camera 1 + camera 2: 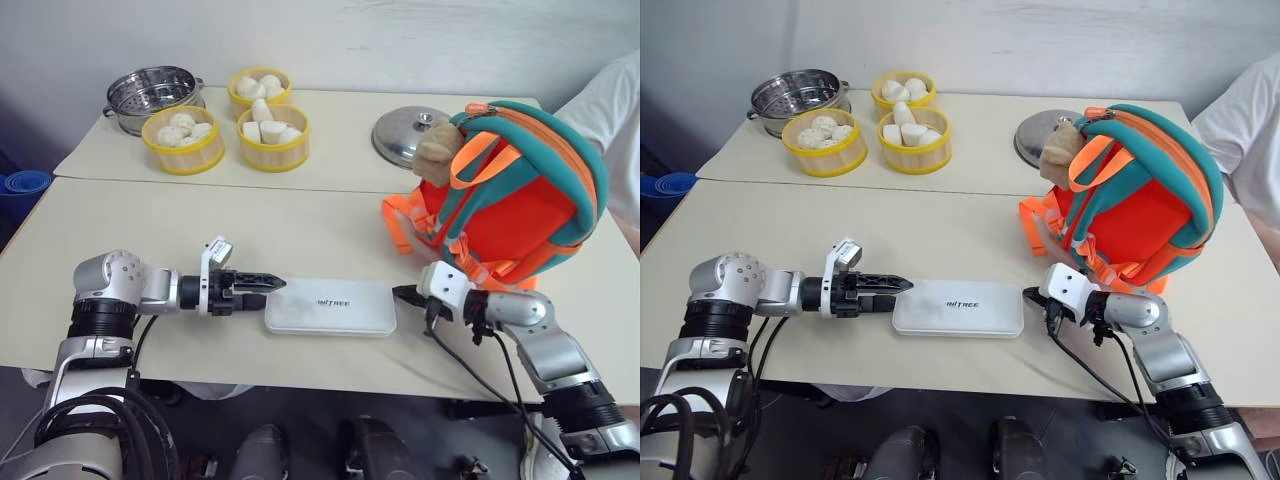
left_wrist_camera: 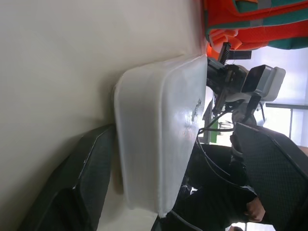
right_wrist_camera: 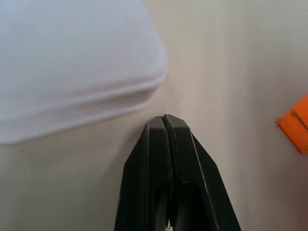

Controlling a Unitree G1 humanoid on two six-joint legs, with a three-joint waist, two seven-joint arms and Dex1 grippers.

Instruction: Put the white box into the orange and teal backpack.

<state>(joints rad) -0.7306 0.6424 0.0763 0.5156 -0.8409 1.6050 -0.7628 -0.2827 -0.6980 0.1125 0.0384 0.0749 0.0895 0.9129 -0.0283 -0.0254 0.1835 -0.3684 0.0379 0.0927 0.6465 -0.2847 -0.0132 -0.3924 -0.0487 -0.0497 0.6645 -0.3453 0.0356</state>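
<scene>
the white box (image 1: 330, 307) lies flat on the surface (image 1: 200, 240) at lower centre, the left gripper (image 1: 268, 285), its fingers apart, straddling its left end to seize it, the right gripper (image 1: 402, 293), fingers together, just short of the other end below the orange and teal backpack (image 1: 510, 195).

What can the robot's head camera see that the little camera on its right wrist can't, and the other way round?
Head view: the whole table, the orange and teal backpack standing with its plush toy, three yellow steamer baskets of buns, a metal pot, a lid, and the left gripper open at the box's end.

Right wrist view: a close look at the right gripper, fingers pressed shut, their tip just short of the box's rounded corner.

Both: the white box lying flat on the table.
</scene>
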